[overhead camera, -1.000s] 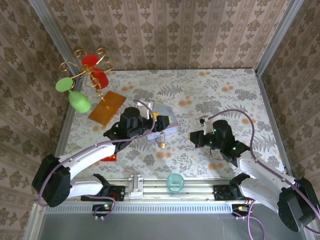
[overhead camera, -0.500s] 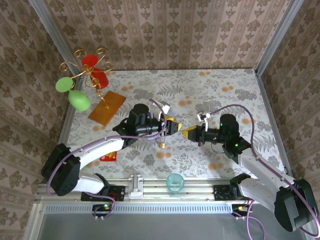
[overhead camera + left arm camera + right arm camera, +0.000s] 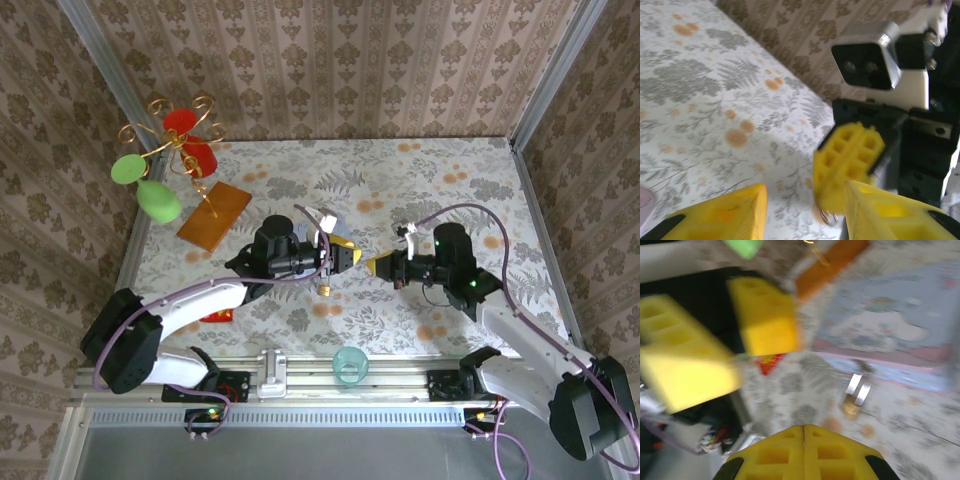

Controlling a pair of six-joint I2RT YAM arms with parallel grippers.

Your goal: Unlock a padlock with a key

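top view: the left gripper [image 3: 346, 256] and right gripper [image 3: 377, 266] face each other tip to tip over the table [image 3: 440, 180], near but apart; the padlock [image 3: 325, 289] lies on the table just nearside of the left fingertips

left wrist view: its 2 fingers [image 3: 725, 217] stand moderately apart, table and the right gripper's yellow tip in view between them

right wrist view: its fingers [image 3: 782, 455] are pressed together; the padlock lies just beside the pale blue tin [image 3: 890, 335]

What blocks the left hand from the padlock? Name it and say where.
Nothing visible does. The padlock lies on bare table just on the near side of the left hand, close to the blue tin. The shut right hand faces it from the right, not in between.
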